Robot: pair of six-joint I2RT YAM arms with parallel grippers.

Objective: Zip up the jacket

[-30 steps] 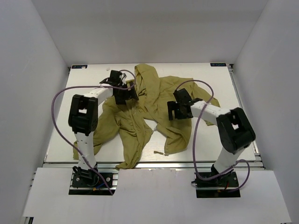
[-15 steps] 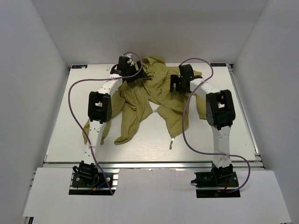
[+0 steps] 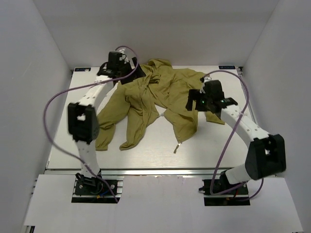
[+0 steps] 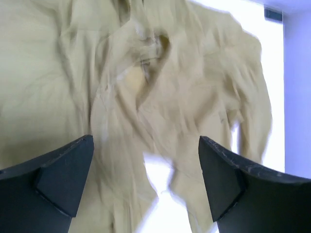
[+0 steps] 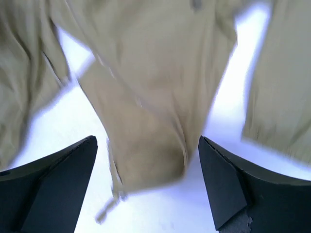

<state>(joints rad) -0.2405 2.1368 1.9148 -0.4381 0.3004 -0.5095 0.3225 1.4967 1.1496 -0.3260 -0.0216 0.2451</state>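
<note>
The olive-yellow jacket point(image 3: 155, 99) lies crumpled and open at the back middle of the white table point(image 3: 228, 150). Its front edges part above a small white gap point(image 3: 159, 116). A zipper end point(image 3: 177, 147) hangs off the right front panel. My left gripper point(image 3: 127, 74) hovers over the jacket's back left part, open and empty; its wrist view shows the jacket point(image 4: 146, 73) below the gripper point(image 4: 146, 141). My right gripper point(image 3: 193, 103) hovers over the right panel, open and empty. Its wrist view shows the panel's hem point(image 5: 155, 121) and zipper end point(image 5: 109, 206) below the gripper point(image 5: 146, 141).
White walls enclose the table at the left point(image 3: 29, 97), right point(image 3: 286, 87) and back. Purple cables point(image 3: 53, 104) loop off both arms. One sleeve point(image 3: 104, 136) trails toward the front left.
The jacket slid toward the back of the table and bunched up. Then the left gripper moved to the back left, and the right gripper drew back right and toward the front.
</note>
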